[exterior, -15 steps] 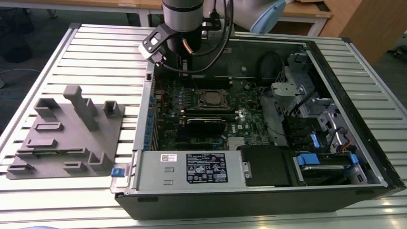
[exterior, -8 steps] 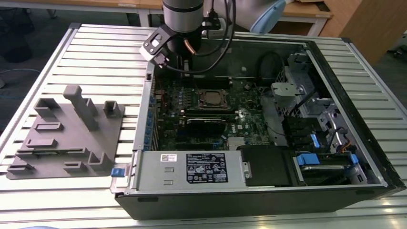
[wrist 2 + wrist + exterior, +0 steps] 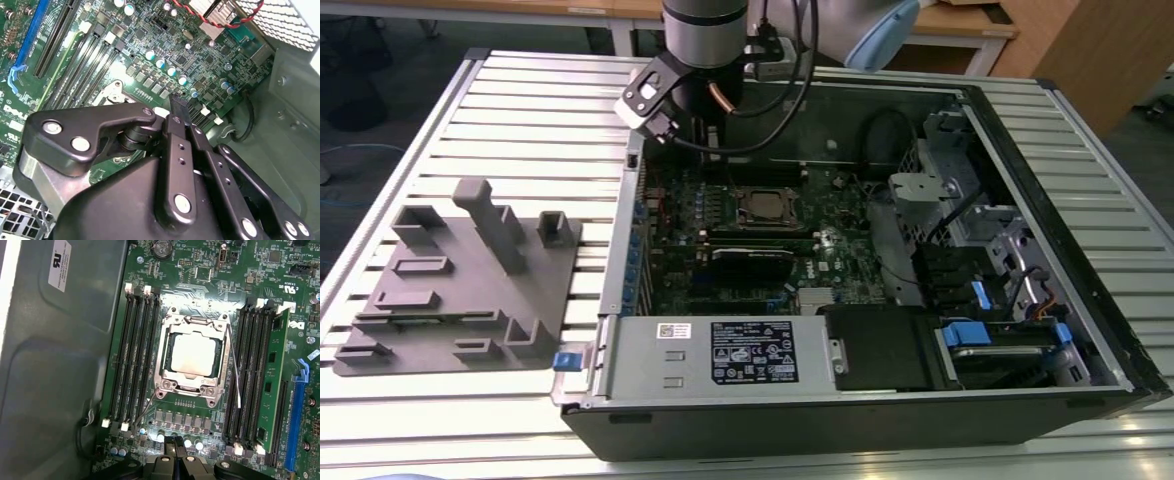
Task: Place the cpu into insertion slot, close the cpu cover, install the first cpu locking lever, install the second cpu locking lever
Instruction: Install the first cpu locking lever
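The cpu (image 3: 195, 354), a dull silver square, lies in the insertion slot (image 3: 172, 386) on the green board. The cpu cover (image 3: 192, 321), a silvery frame, lies flat around it. One thin wire locking lever (image 3: 234, 367) runs along one side of the socket. The other lever (image 3: 144, 407) sticks out at an angle from a socket corner. My gripper (image 3: 175, 442) hovers shut over the capacitors just off the socket, holding nothing. In the second wrist view, its fingertips (image 3: 178, 106) point at the board. In the exterior view, the gripper (image 3: 704, 125) hangs above the board to the left of the socket (image 3: 767, 207).
Black memory slots flank the socket, with one green memory stick (image 3: 272, 385) and a blue card slot (image 3: 297, 415) beyond. The grey case wall (image 3: 60, 365) is close by. In the exterior view, a grey fixture (image 3: 454, 280) sits left of the open case, and the power supply (image 3: 720, 350) sits at its front.
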You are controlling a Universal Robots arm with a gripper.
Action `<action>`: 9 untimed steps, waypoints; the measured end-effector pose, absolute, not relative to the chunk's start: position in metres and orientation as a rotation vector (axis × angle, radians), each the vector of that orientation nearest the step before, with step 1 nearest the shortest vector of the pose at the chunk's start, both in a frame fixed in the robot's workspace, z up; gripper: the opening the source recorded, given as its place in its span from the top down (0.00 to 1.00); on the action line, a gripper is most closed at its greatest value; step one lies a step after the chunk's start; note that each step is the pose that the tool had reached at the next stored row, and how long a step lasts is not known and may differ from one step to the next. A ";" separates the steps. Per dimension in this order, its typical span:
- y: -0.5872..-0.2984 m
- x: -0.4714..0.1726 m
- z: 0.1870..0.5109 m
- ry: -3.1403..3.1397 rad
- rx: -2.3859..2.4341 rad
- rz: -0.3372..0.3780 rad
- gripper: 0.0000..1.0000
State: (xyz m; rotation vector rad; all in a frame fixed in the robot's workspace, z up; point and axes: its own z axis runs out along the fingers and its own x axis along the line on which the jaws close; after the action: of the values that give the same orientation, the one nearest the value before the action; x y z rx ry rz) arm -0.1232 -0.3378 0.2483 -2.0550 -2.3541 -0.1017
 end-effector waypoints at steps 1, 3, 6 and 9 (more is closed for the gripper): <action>-0.338 -0.123 0.248 -2.354 -2.055 -0.101 0.89; -0.338 -0.122 0.248 -2.355 -2.055 -0.101 0.89; -0.338 -0.117 0.248 -2.356 -2.057 -0.097 0.89; -0.339 -0.110 0.248 -2.358 -2.059 -0.092 0.89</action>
State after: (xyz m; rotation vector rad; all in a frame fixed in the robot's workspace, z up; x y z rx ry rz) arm -0.1099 -0.3388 0.2482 -2.0590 -2.3585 -0.0919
